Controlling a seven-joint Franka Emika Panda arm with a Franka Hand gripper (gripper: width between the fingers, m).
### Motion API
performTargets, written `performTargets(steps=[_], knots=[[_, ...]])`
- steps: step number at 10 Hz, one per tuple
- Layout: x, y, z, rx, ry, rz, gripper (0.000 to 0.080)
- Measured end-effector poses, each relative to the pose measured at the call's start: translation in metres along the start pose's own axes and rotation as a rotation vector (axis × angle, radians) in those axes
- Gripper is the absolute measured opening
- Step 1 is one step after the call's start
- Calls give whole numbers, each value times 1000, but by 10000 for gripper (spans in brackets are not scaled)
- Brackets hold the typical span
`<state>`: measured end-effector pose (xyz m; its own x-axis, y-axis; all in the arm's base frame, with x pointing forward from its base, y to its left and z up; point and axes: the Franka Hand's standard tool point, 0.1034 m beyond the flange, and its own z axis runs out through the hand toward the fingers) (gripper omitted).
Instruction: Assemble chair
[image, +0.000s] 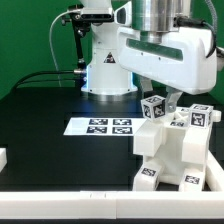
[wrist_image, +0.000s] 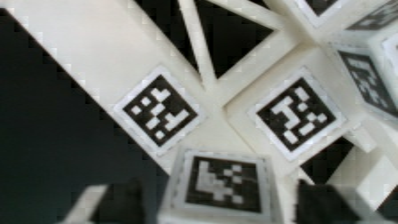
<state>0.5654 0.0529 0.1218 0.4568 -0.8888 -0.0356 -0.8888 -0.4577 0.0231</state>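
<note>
The white chair assembly (image: 178, 152) stands at the exterior view's right, made of blocky white parts with black marker tags. My gripper (image: 163, 104) is directly above it, fingertips down at its top. In the wrist view, a white tagged chair part (wrist_image: 222, 185) sits between my two dark fingers (wrist_image: 103, 205), which stand against its sides. My gripper (wrist_image: 217, 208) looks shut on this part. Beyond it, white bars and tagged faces of the assembly (wrist_image: 160, 108) fill the view, very close.
The marker board (image: 105, 126) lies flat on the black table left of the assembly. A small white part (image: 3, 158) lies at the exterior view's left edge. The robot base (image: 108, 70) stands at the back, before a green wall.
</note>
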Motion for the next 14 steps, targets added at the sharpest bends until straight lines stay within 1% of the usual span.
performTargets(steps=[1,2,3,4,5,6,9,10,11,12,13,14], knots=[[0,0,0,0,0,-6,597],[-1,0,-1,-4,6,-144,633],[0,3,-2,2,4,-245,633],[2,7,-6,14,-6,-306,647],[2,12,-9,20,2,-465,647],[1,14,-8,23,6,-557,648],[2,12,-7,22,10,-732,648],[6,5,-7,26,23,-805,648],[10,3,-6,24,29,-903,648],[9,1,-2,18,30,-955,648],[3,0,1,15,25,-1005,648],[-9,-2,4,12,15,-954,648]])
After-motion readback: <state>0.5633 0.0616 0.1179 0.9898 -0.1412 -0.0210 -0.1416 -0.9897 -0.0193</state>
